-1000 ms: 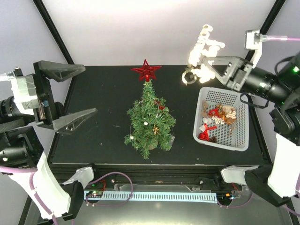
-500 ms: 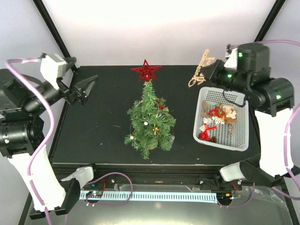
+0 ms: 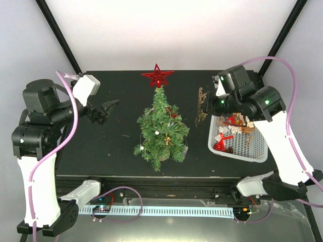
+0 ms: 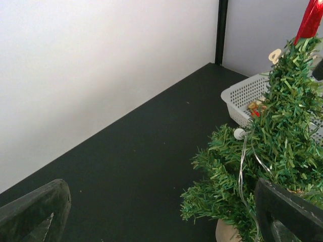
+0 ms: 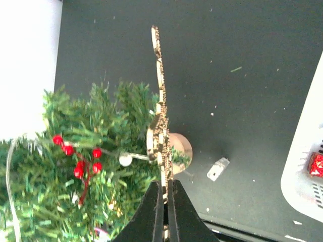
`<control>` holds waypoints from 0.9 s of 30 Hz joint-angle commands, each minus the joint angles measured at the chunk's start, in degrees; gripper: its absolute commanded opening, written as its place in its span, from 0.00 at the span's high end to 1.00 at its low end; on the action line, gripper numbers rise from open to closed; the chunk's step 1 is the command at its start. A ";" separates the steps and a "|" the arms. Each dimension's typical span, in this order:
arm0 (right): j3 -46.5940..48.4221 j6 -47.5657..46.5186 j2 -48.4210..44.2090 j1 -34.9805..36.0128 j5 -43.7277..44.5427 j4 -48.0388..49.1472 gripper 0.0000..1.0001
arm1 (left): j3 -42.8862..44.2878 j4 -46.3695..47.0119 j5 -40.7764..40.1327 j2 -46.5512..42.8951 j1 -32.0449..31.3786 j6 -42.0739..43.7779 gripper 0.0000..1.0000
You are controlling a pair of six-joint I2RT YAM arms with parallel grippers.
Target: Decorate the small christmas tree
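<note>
Upright near the middle of the tabletop (image 3: 106, 156): small christmas tree (image 3: 161, 133), red star (image 3: 157, 76) on its tip, red berries (image 5: 81, 156) among the branches. By the right edge, well apart from the tree: white basket (image 3: 242, 155) with assorted ornaments inside. Right gripper (image 5: 165, 187) — pinched together on a flat glittered ornament (image 5: 158, 111), held edge-on above the tabletop between tree and basket. Left gripper (image 3: 106, 112) — spread wide, nothing between the fingers, over the left half of the tabletop, pointed toward the tree.
</note>
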 commanded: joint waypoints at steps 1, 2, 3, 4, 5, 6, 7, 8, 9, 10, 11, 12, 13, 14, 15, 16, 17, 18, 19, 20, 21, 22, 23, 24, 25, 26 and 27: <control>-3.17 -0.90 -2.75 4.48 -1.44 0.99 0.99 | -1.26 -1.25 -1.70 -0.07 -1.50 1.47 0.01; -2.45 -0.63 -2.36 6.20 0.07 0.12 0.99 | -1.36 -1.26 -1.88 -0.06 -1.78 1.69 0.01; -1.43 -0.54 -1.81 7.90 1.37 -1.36 0.99 | -1.63 -1.39 -1.98 -0.05 -2.19 1.93 0.01; 0.08 -0.35 -1.02 10.56 2.65 -2.35 0.99 | -1.91 -1.59 -2.21 0.02 -2.57 2.15 0.01; 1.86 -0.09 -0.14 12.17 3.51 -3.56 0.99 | -2.30 -1.81 -2.46 -0.02 -3.09 2.59 0.01; 3.68 0.46 0.73 13.44 4.23 -4.66 0.99 | -2.80 -2.06 -3.20 -0.13 -3.93 3.08 0.01; 5.40 1.12 1.53 14.63 4.83 -5.34 0.99 | -3.54 -2.25 -3.70 -0.34 -4.51 3.86 0.01; 6.29 1.67 2.02 15.73 4.67 -5.40 0.99 | -4.22 -2.58 -4.21 -0.51 -5.20 4.45 0.01; 7.02 2.28 2.48 16.55 4.21 -5.34 0.99 | -4.92 -2.90 -5.00 -0.66 -5.84 4.85 0.01; 7.74 2.67 2.90 17.19 3.79 -5.26 0.99 | -5.54 -3.20 -5.65 -0.91 -6.40 5.32 0.01; 8.27 2.92 3.52 17.67 3.72 -5.44 0.99 | -6.24 -3.33 -6.25 -1.20 -6.94 5.76 0.01; 8.94 3.17 3.81 17.79 3.95 -5.55 0.99 | -6.68 -3.44 -6.72 -1.48 -7.27 6.06 0.01; 9.32 3.35 3.95 17.83 4.10 -5.46 0.99 | -6.91 -3.67 -6.91 -1.58 -7.59 6.26 0.01; 9.71 3.27 4.22 17.82 4.28 -5.43 0.99 | -7.00 -3.94 -6.95 -1.63 -7.71 6.27 0.01; 10.28 3.09 4.69 17.79 4.15 -5.44 0.99 | -7.18 -3.97 -6.82 -1.69 -7.73 6.24 0.01; 10.58 2.81 5.14 17.79 3.59 -5.48 0.99 | -7.32 -3.89 -6.71 -1.78 -7.68 6.13 0.01; 10.76 2.53 5.80 17.82 2.60 -5.44 0.99 | -7.39 -3.72 -6.58 -1.93 -7.71 6.00 0.01; 11.02 2.36 6.36 17.79 1.89 -5.51 0.99 | -7.41 -3.65 -6.41 -1.98 -7.76 5.85 0.01; 11.05 2.37 6.62 17.90 1.95 -5.52 0.99 | -7.35 -3.63 -6.27 -2.01 -7.73 5.80 0.01; 10.89 2.58 6.59 17.91 2.51 -5.53 0.99 | -7.23 -3.63 -6.33 -2.05 -7.72 5.73 0.01; 10.55 2.83 6.31 17.95 3.21 -5.52 0.99 | -7.12 -3.70 -6.44 -2.07 -7.72 5.79 0.01; 9.91 3.08 5.76 17.91 3.78 -5.45 0.99 | -7.00 -3.87 -6.63 -2.16 -7.72 5.84 0.01; 8.96 3.32 5.23 17.94 3.80 -5.52 0.99 | -6.99 -3.94 -6.72 -2.27 -7.72 5.95 0.01; 7.82 3.52 4.55 18.00 3.65 -5.52 0.99 | -6.98 -4.02 -6.75 -2.26 -7.72 6.11 0.01; 6.50 3.99 3.57 18.54 4.13 -5.52 0.99 | -7.10 -4.16 -6.72 -2.34 -7.74 6.27 0.01; 5.29 4.66 2.57 19.52 5.07 -5.52 0.99 | -7.17 -4.21 -6.68 -2.52 -7.72 6.39 0.01; 3.96 5.62 1.17 20.69 6.04 -5.52 0.99 | -7.30 -4.29 -6.67 -2.53 -7.76 6.46 0.01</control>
